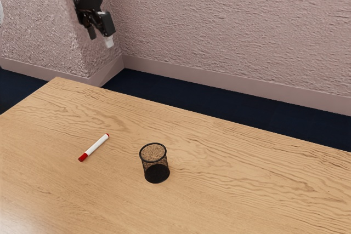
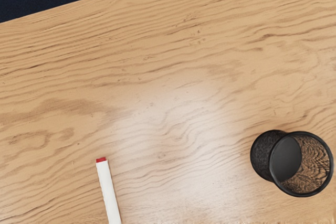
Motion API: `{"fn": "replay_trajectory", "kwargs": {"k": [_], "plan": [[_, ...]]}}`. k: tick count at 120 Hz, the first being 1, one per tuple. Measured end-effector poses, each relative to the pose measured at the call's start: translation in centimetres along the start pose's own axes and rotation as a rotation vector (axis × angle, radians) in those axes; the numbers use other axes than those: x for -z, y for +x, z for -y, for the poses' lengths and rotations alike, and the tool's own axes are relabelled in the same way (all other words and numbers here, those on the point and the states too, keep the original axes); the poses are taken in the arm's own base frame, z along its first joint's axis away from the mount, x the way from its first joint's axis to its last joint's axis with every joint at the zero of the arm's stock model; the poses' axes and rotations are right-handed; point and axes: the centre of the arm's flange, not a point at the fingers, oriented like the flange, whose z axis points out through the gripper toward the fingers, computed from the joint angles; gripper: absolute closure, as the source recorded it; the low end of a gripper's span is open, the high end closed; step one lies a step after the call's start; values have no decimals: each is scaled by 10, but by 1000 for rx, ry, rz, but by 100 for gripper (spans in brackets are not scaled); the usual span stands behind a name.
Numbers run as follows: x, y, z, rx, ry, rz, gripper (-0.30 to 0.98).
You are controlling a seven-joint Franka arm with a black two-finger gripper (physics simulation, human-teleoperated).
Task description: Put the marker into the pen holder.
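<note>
High above the table, at the exterior view's upper left, my gripper (image 1: 101, 35) stands open, its two fingers apart with nothing between them. A white marker (image 1: 96, 146) with a red cap and a red end lies flat on the wood. The black mesh pen holder (image 1: 157, 173) stands upright a short way from it, toward the exterior view's right, and looks empty. From the hand, the marker's white barrel (image 2: 108, 192) and small red end are visible, and the pen holder (image 2: 286, 160) is seen from above, apart from the marker.
The wooden table (image 1: 241, 173) has its far edge along a dark blue floor (image 1: 219, 101). Behind the floor rises a rough pinkish wall (image 1: 236, 26). Marker and pen holder are separated by a strip of bare wood.
</note>
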Motion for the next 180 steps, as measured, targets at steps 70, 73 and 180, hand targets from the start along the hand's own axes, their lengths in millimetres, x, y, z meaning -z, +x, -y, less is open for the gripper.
{"fn": "replay_trajectory", "kwargs": {"k": [70, 73, 180], "plan": [[-293, -139, 13, 152, -116, 332, 2], [-298, -142, 12, 151, -112, 325, 2], [-369, -71, 40, 145, 125, 154, 2]]}}
